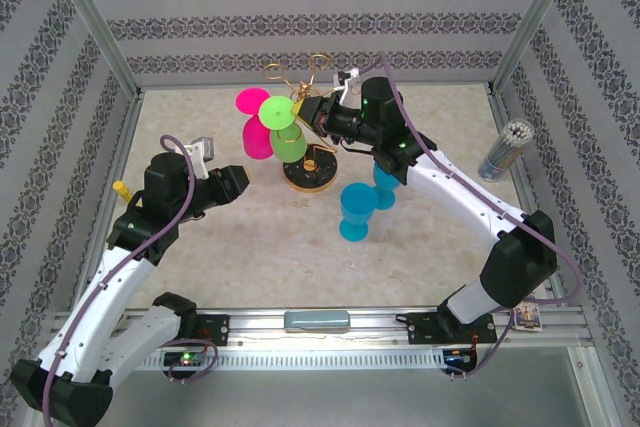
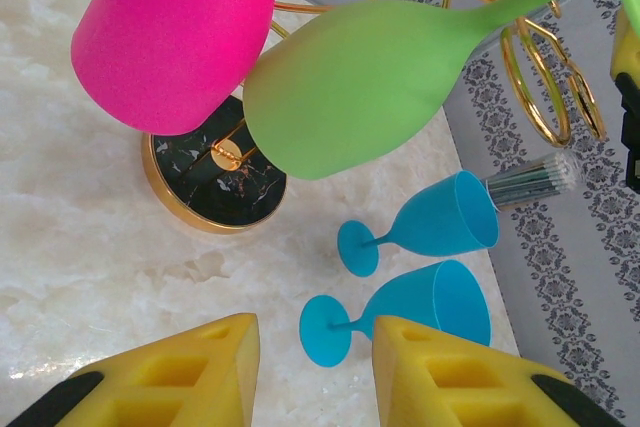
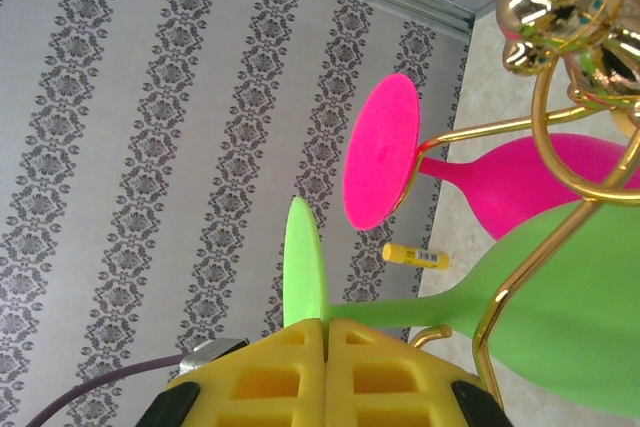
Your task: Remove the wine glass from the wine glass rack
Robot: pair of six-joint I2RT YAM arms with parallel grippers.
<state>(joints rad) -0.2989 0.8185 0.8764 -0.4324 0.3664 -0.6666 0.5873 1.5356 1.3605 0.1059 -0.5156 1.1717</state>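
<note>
The gold wine glass rack (image 1: 309,173) stands mid-table on its round dark base (image 2: 214,171). A green wine glass (image 1: 286,135) hangs tilted from it, its stem (image 3: 400,311) passing through the gold loops (image 3: 560,162). My right gripper (image 3: 325,332) is shut on the thin edge of the green foot (image 3: 303,262), up beside the rack's top (image 1: 318,112). A pink wine glass (image 1: 254,125) hangs next to it, its foot (image 3: 380,152) held in a ring. My left gripper (image 2: 315,367) hovers over the table left of the rack, jaws partly open with nothing between them.
Two blue glasses (image 1: 356,211) (image 1: 386,187) stand upright right of the rack base. A cup of sticks (image 1: 505,150) is at the far right, a yellow marker (image 1: 122,190) at the left edge. Patterned walls and metal posts enclose the table.
</note>
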